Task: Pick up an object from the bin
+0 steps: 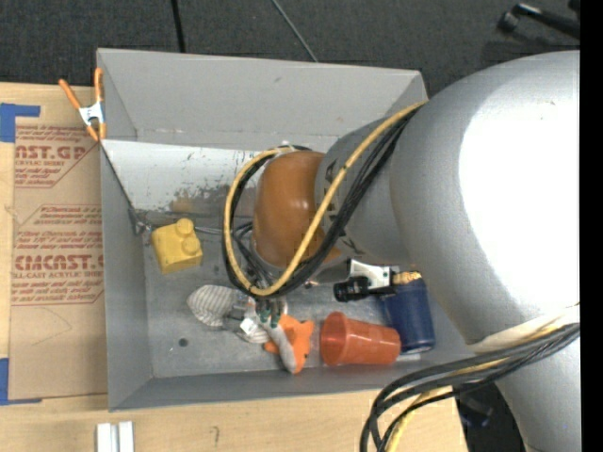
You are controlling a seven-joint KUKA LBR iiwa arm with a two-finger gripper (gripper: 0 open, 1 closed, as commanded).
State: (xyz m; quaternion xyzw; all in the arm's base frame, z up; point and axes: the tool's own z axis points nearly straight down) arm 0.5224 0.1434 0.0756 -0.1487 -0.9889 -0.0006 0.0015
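The gripper (256,320) hangs low between a pale ribbed shell (213,302) and a small orange piece (294,340), both just beside it. Whether it is released or clenched, I cannot tell. One each also lies in the bin (127,328): yellow block (176,246), red cup (359,341), blue can (412,315).

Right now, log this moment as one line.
state: pincer low in bin | nearest: grey mesh piece, small orange piece | also: yellow block, orange cup

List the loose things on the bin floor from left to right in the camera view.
yellow block → pale mesh wad → small orange piece → orange-red cup lying on its side → blue cylinder
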